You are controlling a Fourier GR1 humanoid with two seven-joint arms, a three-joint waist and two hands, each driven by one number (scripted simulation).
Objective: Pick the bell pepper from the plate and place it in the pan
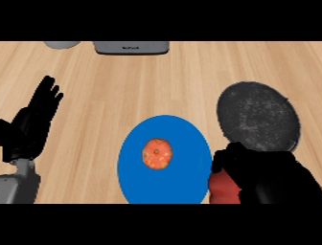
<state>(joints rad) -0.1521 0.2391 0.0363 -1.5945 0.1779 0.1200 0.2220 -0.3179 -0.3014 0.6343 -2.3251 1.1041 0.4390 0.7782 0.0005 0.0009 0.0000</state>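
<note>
Round thing (156, 153): you have it lying on the blue plate (165, 187), just left of the plate's middle, orange-red, with nothing touching it.
Plate: it sits on the tabletop (121, 91) toward 6 o'clock in your view.
Pan (257, 115): dark and round, at 2 o'clock from the plate, near its rim, with nothing in it.
Right robot hand (266, 174): at 3 o'clock from the round thing, just beside the plate's right rim and overlapping the pan's near edge. It is closed.
Red shape (224, 190): at 5 o'clock, partly hidden under the right robot hand; you cannot tell what it is.
Left robot hand (33, 122): resting at 9 o'clock, spread apart, fingers up, well away from the plate.
Grey appliance (132, 47): at 12 o'clock on the far edge, a small grey object (63, 44) at its left.
</note>
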